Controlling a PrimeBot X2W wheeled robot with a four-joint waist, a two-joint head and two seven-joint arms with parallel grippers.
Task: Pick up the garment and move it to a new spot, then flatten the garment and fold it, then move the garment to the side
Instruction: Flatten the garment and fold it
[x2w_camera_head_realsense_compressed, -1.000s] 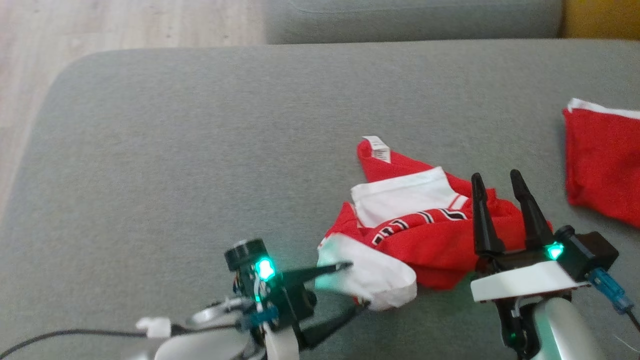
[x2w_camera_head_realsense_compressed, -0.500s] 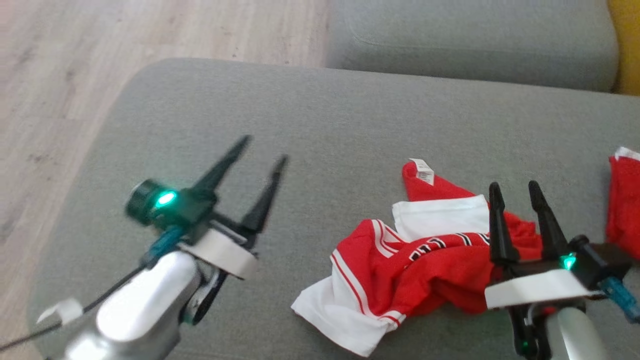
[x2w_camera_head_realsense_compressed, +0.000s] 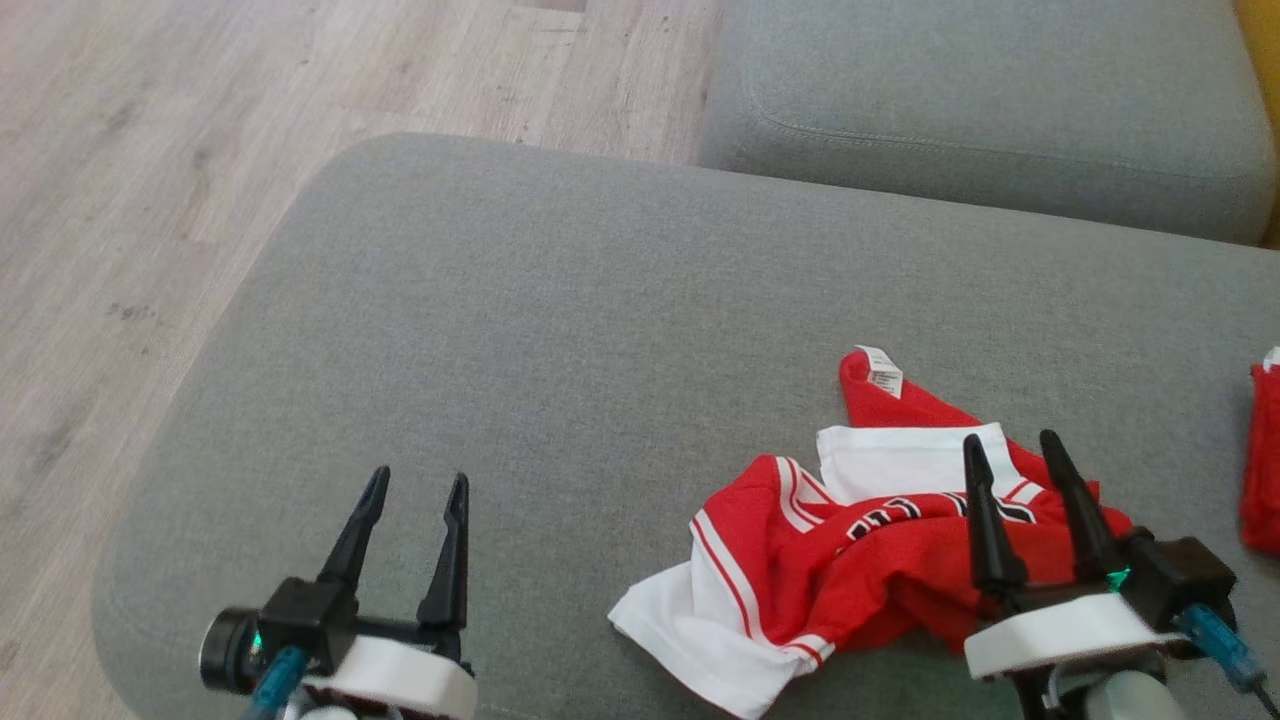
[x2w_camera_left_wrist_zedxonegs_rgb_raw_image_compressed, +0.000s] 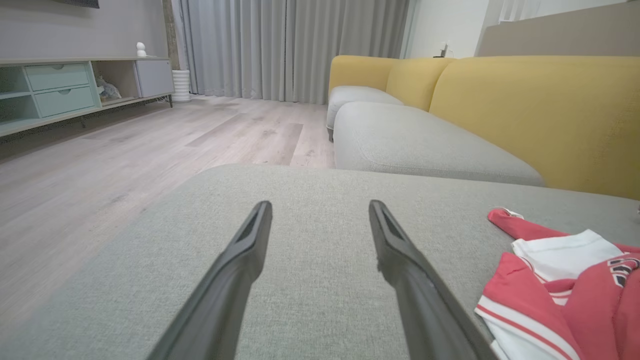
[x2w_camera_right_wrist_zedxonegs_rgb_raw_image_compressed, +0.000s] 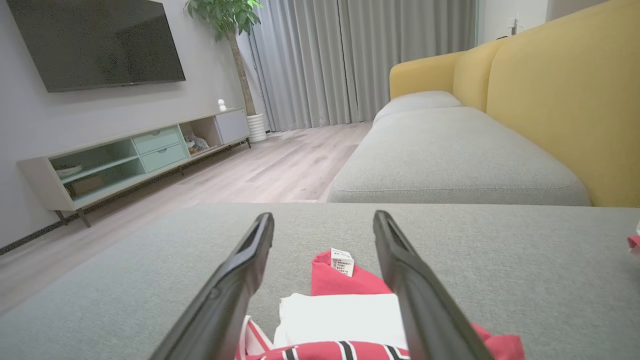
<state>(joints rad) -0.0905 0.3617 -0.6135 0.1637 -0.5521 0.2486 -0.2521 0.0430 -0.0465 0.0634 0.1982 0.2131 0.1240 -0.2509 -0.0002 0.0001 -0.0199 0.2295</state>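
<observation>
On the grey cushion (x2w_camera_head_realsense_compressed: 560, 330): crumpled red-and-white garment (x2w_camera_head_realsense_compressed: 870, 570), long axis left-right. Right pincer (x2w_camera_head_realsense_compressed: 1008, 442) over its right end, open, empty. Left pincer (x2w_camera_head_realsense_compressed: 420, 482) well left, open.

A grey seat (x2w_camera_head_realsense_compressed: 560, 330) is filling the foreground, with a red cloth (x2w_camera_head_realsense_compressed: 1262, 460) lying at its right edge. A second seat (x2w_camera_head_realsense_compressed: 980, 110) is sitting beyond its far edge, with yellow backrests (x2w_camera_right_wrist_zedxonegs_rgb_raw_image_compressed: 565, 100) rising alongside. A wood floor (x2w_camera_head_realsense_compressed: 150, 150) is stretching left toward a cabinet (x2w_camera_right_wrist_zedxonegs_rgb_raw_image_compressed: 125, 155). A TV (x2w_camera_right_wrist_zedxonegs_rgb_raw_image_compressed: 95, 42) is hanging above it, and a plant (x2w_camera_right_wrist_zedxonegs_rgb_raw_image_compressed: 225, 15) and curtains (x2w_camera_right_wrist_zedxonegs_rgb_raw_image_compressed: 360, 60) are standing beyond.
</observation>
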